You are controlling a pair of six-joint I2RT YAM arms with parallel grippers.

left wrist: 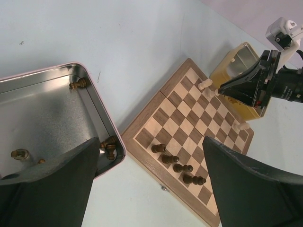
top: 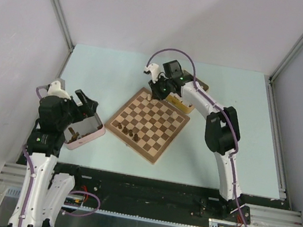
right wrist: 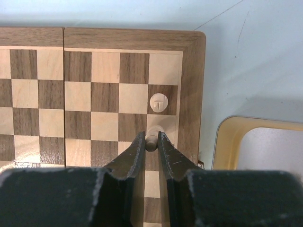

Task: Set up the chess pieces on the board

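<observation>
The board (top: 148, 124) lay central on the surface (top: 219, 160). The left end effector (left wrist: 150, 161) hung spread above the pink tin (left wrist: 47, 113). The right end effector (right wrist: 151, 142) pinched a pale piece (right wrist: 154, 133) near the board's far corner. It seemed best set upright, square-centred, then released straight.

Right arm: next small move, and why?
Probably open the right gripper and lift straight up. Its fingers pinch a small pale beige wooden chess piece that seems to stand on an edge square of the checkered wooden board, next to another pale piece with a flat round top, so it looks placed. Whether its base touches the square is unclear.
</observation>
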